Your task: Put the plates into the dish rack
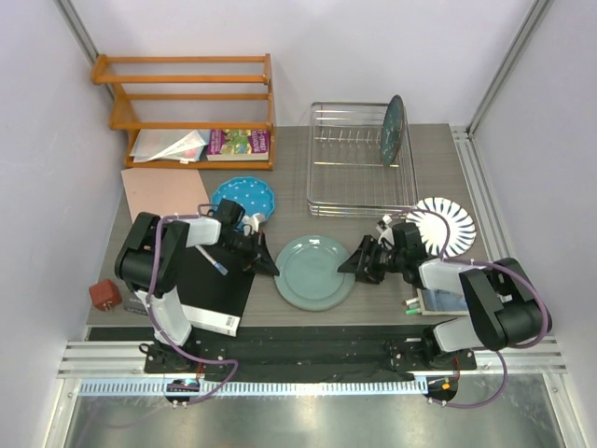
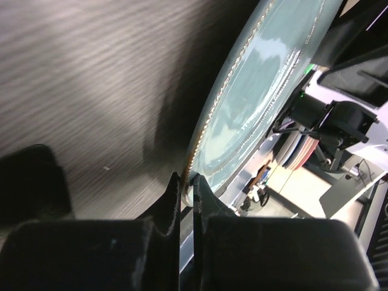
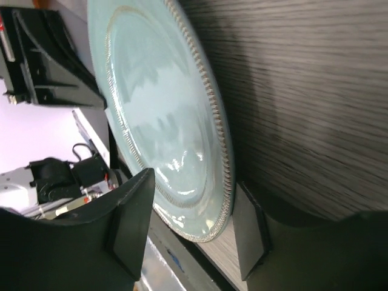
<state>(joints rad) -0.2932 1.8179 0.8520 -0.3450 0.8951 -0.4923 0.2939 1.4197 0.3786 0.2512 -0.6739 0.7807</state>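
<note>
The grey-green plate (image 1: 315, 272) lies near the table's front, between both arms. My left gripper (image 1: 270, 265) is shut on its left rim; in the left wrist view the gripper (image 2: 187, 185) pinches the beaded edge of the plate (image 2: 267, 79). My right gripper (image 1: 357, 264) is open, with one jaw above and one below the right rim; in the right wrist view the gripper (image 3: 193, 221) straddles the plate (image 3: 163, 103). The dark teal plate (image 1: 393, 129) stands upright in the dish rack (image 1: 328, 191). The blue dotted plate (image 1: 244, 198) lies left of the rack. The striped plate (image 1: 446, 224) lies to its right.
An orange wooden shelf (image 1: 187, 103) with books stands at the back left. A pink sheet (image 1: 163, 191) and a black and white box (image 1: 215, 294) lie by the left arm. A small red-brown block (image 1: 104, 295) sits at the left edge.
</note>
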